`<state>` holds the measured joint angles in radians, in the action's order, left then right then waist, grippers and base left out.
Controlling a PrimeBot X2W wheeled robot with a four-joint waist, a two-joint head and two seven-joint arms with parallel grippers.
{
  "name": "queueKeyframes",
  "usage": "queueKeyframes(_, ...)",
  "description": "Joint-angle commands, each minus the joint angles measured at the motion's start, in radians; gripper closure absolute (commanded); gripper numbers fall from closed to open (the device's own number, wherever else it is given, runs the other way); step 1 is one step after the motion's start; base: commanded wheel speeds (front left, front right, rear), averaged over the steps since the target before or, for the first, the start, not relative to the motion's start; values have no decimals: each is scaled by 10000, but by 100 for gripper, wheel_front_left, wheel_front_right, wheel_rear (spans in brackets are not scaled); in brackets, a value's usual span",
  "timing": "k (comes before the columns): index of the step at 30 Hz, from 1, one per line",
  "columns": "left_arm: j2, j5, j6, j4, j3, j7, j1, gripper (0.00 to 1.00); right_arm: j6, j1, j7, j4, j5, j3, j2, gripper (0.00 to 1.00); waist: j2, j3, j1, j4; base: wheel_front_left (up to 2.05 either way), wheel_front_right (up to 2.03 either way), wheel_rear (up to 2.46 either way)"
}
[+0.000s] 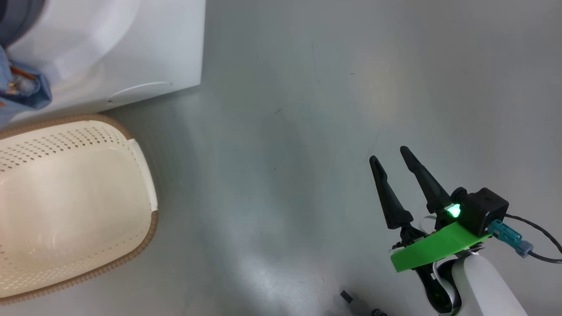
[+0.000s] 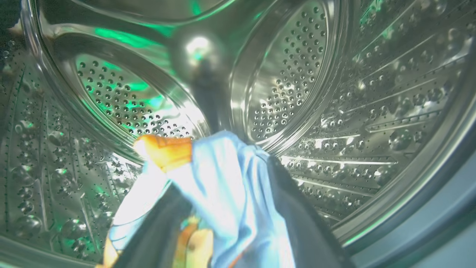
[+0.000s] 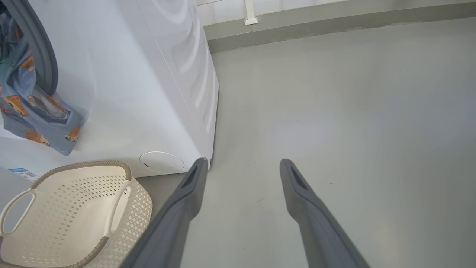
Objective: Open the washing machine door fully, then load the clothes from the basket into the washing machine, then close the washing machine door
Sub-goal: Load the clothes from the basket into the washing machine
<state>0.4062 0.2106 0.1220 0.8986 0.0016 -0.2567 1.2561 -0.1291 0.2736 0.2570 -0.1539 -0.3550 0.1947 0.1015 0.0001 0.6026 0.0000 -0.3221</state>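
The grey floor [image 1: 307, 109] is stretching wide around everything. The white washing machine [image 3: 130, 93] is standing on it. In the left wrist view its steel drum [image 2: 290, 74] is shining, with green light reflecting on the perforated wall.

The cream basket [image 1: 151, 228] is sitting on the floor just beside the front of the machine, under the mouth of the machine.

The clothes [image 3: 33, 115], blue with orange animal faces, are hanging out of the mouth, over the grey gasket [image 3: 41, 56] and down the white front, above the basket. Another part of the clothes is lying inside the drum, draping over the left claw [image 2: 227, 175]. The two dark fingers of this claw are standing apart, released, with the fabric bunching between them and covering one tip.

The right claw [image 1: 388, 153] is hovering over the bare floor, well apart from the machine and the basket. It is released too, its fingers spreading wide and holding nothing.

The round flap [image 3: 161, 162] is sitting low on the machine front, near the basket rim, and a small blue label [image 3: 22, 173] is showing beside the basket handle.
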Motion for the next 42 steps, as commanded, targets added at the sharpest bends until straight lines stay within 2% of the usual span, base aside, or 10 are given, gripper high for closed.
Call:
queueKeyframes(1,441,-161,-22,-200,137,-50,-119,0,-16,-41,48,212,-29,183,48,0,-1,-16,0,60,0,0,0)
queueKeyframes(6,328,-141,-7,-136,334,-50,-282,0,-16,-2,48,212,-8,147,68,0,-1,-61,0,163,0,0,0)
queueKeyframes(17,-381,93,34,-512,1149,-50,-1301,0,-16,107,48,241,39,116,171,0,-1,-151,0,503,0,0,0)
queueKeyframes(28,-1377,5,77,-2659,2119,-51,-3744,0,-16,312,48,397,103,-168,359,0,-1,-53,0,1104,0,0,0)
queueKeyframes(36,-2141,-55,84,-4192,2238,-51,-5457,0,-16,396,48,441,164,-365,500,0,-1,71,0,1567,0,0,0)
queueKeyframes(42,-2506,-86,85,-5216,2365,-51,-6767,0,-16,428,48,372,176,-350,617,0,-1,-19,0,1700,0,0,0)
